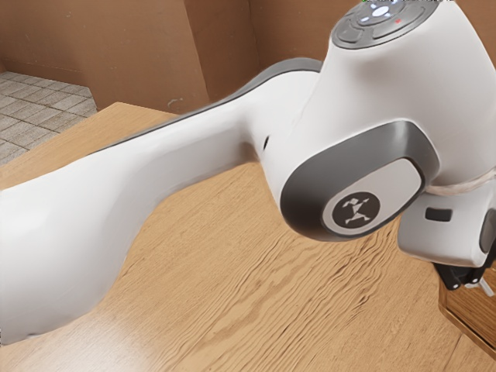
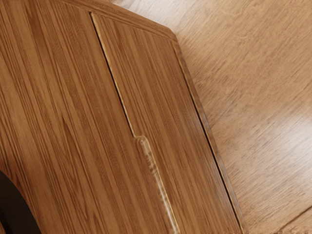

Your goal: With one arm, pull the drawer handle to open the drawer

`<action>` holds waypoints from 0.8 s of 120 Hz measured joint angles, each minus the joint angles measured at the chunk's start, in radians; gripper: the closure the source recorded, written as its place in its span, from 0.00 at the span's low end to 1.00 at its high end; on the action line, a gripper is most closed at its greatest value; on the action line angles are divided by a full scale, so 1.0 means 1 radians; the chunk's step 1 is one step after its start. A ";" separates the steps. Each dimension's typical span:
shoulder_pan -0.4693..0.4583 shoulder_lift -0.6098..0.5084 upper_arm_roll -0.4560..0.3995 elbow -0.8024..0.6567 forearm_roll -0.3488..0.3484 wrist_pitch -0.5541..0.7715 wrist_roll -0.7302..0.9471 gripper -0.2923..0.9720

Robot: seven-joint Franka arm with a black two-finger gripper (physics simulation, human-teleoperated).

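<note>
Drawer handle (image 2: 155, 185) cut off at wrist view's edge

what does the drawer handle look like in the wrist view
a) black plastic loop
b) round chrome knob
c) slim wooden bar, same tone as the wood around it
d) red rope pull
c: the handle is a slim, raised wooden bar with the same brown grain as the cabinet it sits on. It has no metal, black plastic or rope.
</note>
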 joint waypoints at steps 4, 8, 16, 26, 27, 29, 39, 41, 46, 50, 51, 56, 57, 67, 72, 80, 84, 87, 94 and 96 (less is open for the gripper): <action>0.000 0.001 0.002 -0.001 -0.004 0.000 0.011 0.18; 0.000 0.001 0.004 -0.001 -0.009 -0.001 0.018 0.15; 0.000 0.000 0.006 -0.004 -0.014 -0.004 0.028 0.15; 0.000 -0.001 0.008 -0.006 -0.036 -0.006 0.038 0.21; 0.001 -0.001 0.008 -0.006 -0.039 -0.006 0.039 0.22; 0.004 -0.001 0.007 -0.006 -0.044 -0.006 0.040 0.23; 0.017 0.001 0.006 -0.007 -0.060 -0.008 0.039 0.23; 0.018 0.001 0.006 -0.006 -0.061 -0.008 0.039 0.24; 0.020 0.002 0.008 -0.006 -0.065 -0.007 0.038 0.25; 0.021 0.002 0.009 -0.006 -0.068 -0.007 0.038 0.25; 0.021 0.002 0.009 -0.006 -0.069 -0.007 0.038 0.25; 0.022 0.003 0.010 -0.006 -0.071 -0.007 0.037 0.25; 0.022 0.003 0.010 -0.006 -0.071 -0.007 0.036 0.24; 0.022 0.004 0.010 -0.010 -0.075 -0.007 0.031 0.23; 0.022 0.004 0.011 -0.016 -0.077 -0.006 0.028 0.22; 0.018 0.000 0.015 -0.029 -0.079 -0.006 0.021 0.23; 0.016 -0.002 0.018 -0.033 -0.079 -0.006 0.017 0.24; 0.015 -0.005 0.020 -0.036 -0.079 -0.006 0.015 0.25; 0.012 -0.009 0.024 -0.041 -0.078 -0.005 0.010 0.27; 0.011 -0.012 0.027 -0.045 -0.078 -0.005 0.008 0.27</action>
